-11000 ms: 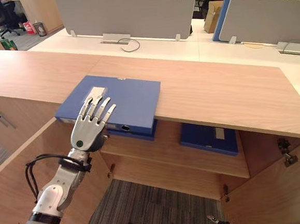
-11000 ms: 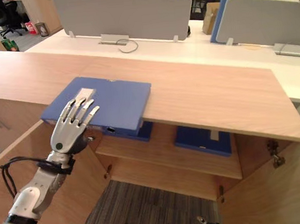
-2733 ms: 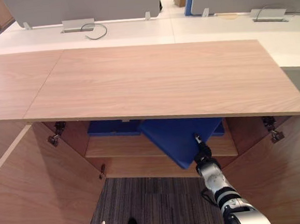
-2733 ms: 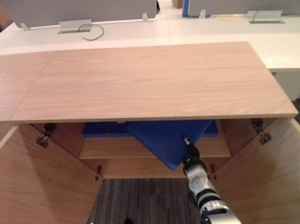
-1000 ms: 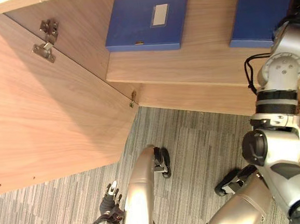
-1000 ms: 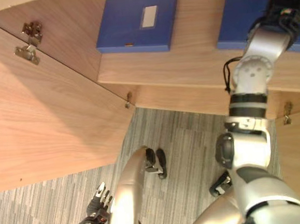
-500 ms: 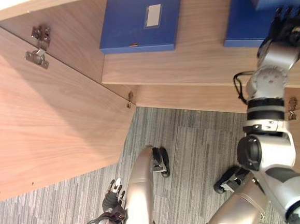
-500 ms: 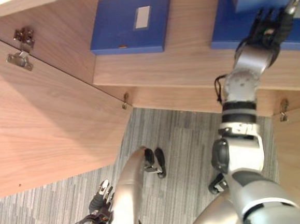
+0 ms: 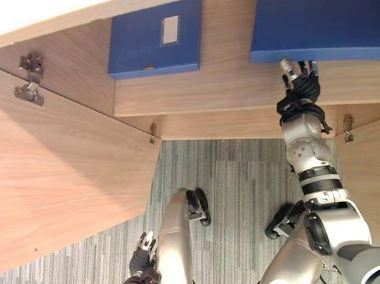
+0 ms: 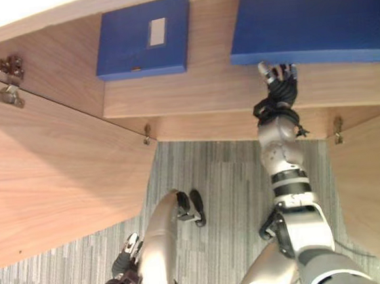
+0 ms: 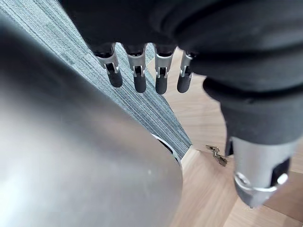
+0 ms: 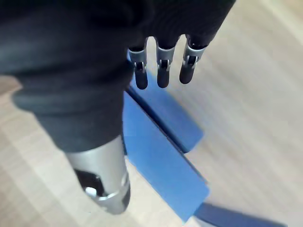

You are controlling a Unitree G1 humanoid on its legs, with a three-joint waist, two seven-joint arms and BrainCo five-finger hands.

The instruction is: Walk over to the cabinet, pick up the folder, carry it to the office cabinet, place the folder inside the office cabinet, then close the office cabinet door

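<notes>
Office, wooden cabinet, blue folders, grey striped carpet

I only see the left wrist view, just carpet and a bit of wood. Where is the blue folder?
Observer: The blue folder lies on the right side of the cabinet shelf.
Operator: Is anything holding it?
Observer: No. The right hand is at its front edge with straight fingers and grips nothing.
Operator: Is it all closed up?
Observer: No, the left door stands wide open.
</notes>
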